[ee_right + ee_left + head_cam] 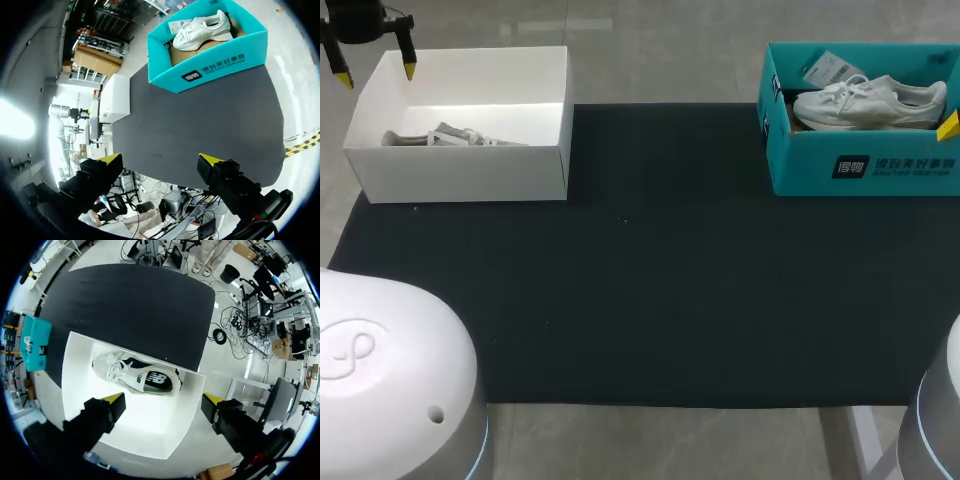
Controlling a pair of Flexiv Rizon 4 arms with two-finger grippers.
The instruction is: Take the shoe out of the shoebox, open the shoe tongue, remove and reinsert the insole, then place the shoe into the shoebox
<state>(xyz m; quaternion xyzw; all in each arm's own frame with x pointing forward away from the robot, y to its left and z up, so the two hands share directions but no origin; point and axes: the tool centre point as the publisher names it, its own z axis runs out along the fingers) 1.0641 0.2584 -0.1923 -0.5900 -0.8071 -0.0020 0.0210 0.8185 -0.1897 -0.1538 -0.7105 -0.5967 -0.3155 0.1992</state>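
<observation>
A white shoebox (pixel 460 175) stands at the far left of the mat, with a white and black shoe (pixel 460 136) sitting upright inside. From the left wrist view that shoe (pixel 137 377) lies on the floor of the white box (pixel 80 365), below and ahead of my left gripper (pixel 164 401). The left gripper (pixel 376 74) hangs open and empty above the box's far left corner. At the far right, a teal shoebox (pixel 865 165) holds a white shoe (pixel 870 103). My right gripper (pixel 160 160) is open and empty, well back from the teal box (pixel 210 67) and its shoe (pixel 202 30).
A black mat (pixel 650 260) covers the table between the two boxes. The white arm bases (pixel 390 380) fill the near corners. One yellow fingertip (pixel 948 125) of my right arm shows at the right edge beside the teal box.
</observation>
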